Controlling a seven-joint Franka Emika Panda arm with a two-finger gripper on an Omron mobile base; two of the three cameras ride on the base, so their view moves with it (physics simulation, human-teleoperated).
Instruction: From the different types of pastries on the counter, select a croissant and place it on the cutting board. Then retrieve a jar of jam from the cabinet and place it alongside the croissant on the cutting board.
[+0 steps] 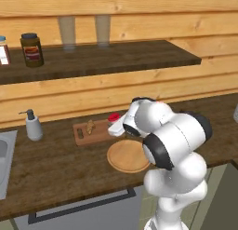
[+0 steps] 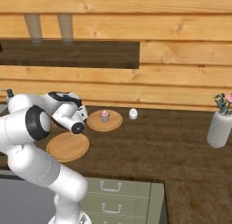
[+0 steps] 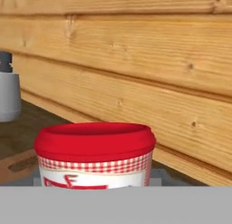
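Note:
The red-lidded jar of jam with its checked pale band sits close up in the hand view. My gripper is shut on it, a pale fingertip showing at its side. In the left base view the jar is at the right end of the cutting board; I cannot tell whether it rests on the board. The croissant lies on the board, left of the jar. The cupcake stands on a round plate on the counter.
An empty round wooden plate lies in front of the board. A soap dispenser and the sink are at the left. The wall shelf holds a brown jar. A small white shaker and a flower vase stand to the right.

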